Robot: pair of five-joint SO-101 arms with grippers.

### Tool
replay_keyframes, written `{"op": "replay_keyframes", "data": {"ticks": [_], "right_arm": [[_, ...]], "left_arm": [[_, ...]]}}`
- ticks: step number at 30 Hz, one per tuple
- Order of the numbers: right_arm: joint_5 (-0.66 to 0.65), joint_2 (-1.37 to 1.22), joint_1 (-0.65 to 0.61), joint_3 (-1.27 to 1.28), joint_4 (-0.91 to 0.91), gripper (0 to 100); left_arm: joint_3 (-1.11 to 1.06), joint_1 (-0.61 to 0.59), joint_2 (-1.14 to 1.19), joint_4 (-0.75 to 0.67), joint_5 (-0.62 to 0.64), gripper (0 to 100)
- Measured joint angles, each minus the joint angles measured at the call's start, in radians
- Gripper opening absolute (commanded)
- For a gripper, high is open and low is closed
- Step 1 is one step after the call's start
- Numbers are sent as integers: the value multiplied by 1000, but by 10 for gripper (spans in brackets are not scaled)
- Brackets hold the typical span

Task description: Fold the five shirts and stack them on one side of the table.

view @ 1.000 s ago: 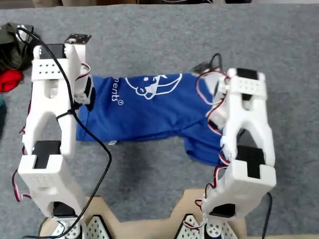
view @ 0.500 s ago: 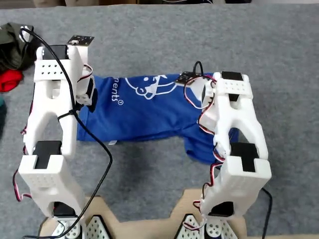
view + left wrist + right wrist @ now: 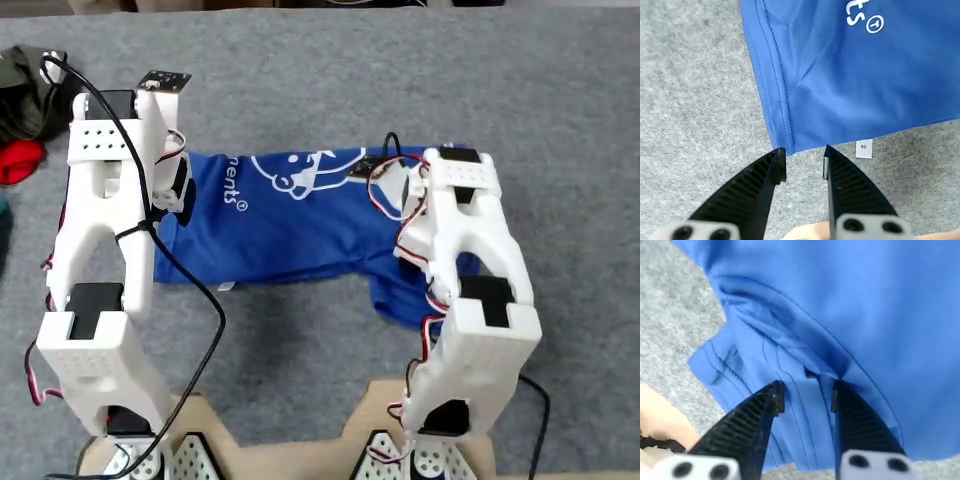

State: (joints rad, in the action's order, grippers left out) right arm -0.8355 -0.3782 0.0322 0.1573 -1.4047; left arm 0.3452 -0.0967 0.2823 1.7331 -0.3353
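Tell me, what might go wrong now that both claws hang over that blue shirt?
The left gripper is open right at the hem corner of the blue shirt, so it may pinch only the very edge and lose it. The right gripper is open over the bunched sleeve, so it could grab several layers and drag wrinkles into the fold.

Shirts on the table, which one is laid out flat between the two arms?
The blue shirt with the white print. The dark green garment and the red one lie bunched up off to one side.
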Motion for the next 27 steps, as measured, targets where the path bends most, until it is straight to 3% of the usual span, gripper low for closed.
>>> {"op": "replay_keyframes", "data": {"ticks": [4,17,27], "right_arm": [[0,0,2,0,3,37],[41,18,3,0,-2,31],[44,147,3,11,-106,31]], "left_arm": [[0,0,0,0,0,133],[0,0,0,0,0,133],[0,0,0,0,0,133]]}}
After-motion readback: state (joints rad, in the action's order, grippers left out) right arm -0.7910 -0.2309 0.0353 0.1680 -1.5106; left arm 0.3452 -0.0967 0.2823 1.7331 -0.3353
